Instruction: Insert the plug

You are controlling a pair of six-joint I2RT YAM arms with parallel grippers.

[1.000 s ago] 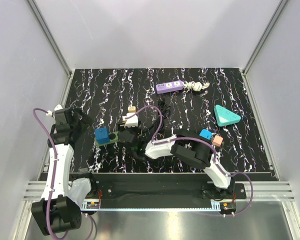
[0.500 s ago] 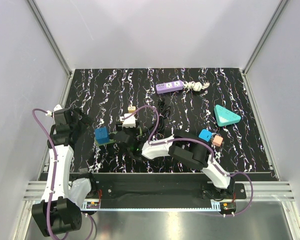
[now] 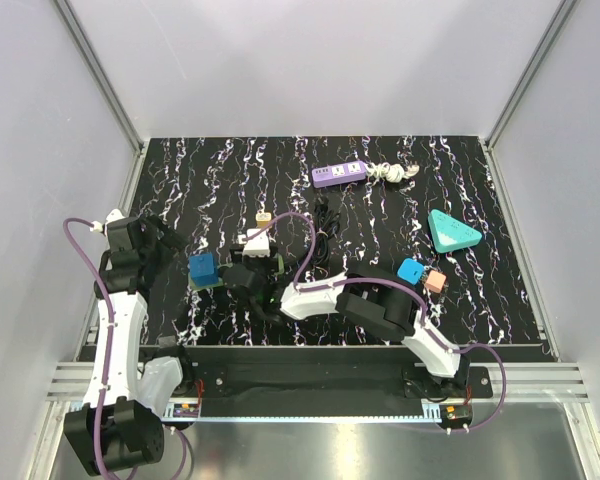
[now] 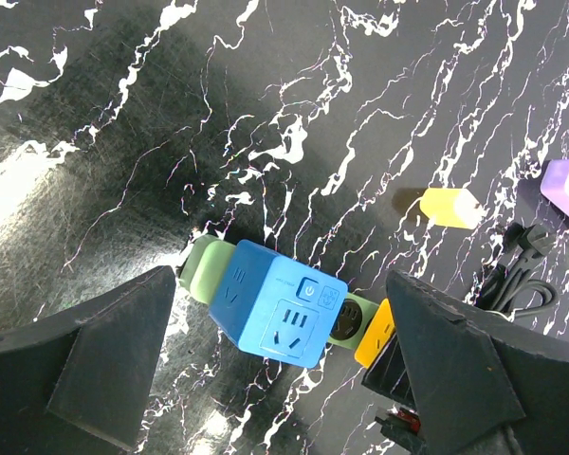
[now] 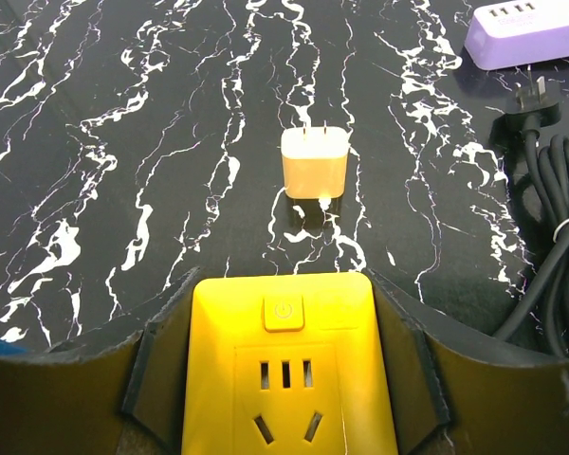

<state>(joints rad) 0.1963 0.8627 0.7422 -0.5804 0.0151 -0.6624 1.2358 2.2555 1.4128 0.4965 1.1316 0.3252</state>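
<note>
Plug insertion, barely started: orange plug (image 5: 314, 161) lying loose on the table (image 5: 123, 142), unplugged, near the yellow socket block (image 5: 286, 379) gripped by the right end effector (image 5: 284, 313); left end effector (image 4: 280, 284) wide apart, empty.

top: high behind, looking down | left wrist: near, shares blue cube (image 4: 277, 318) with top | right wrist: close on yellow cube (image 5: 284, 370)
</note>
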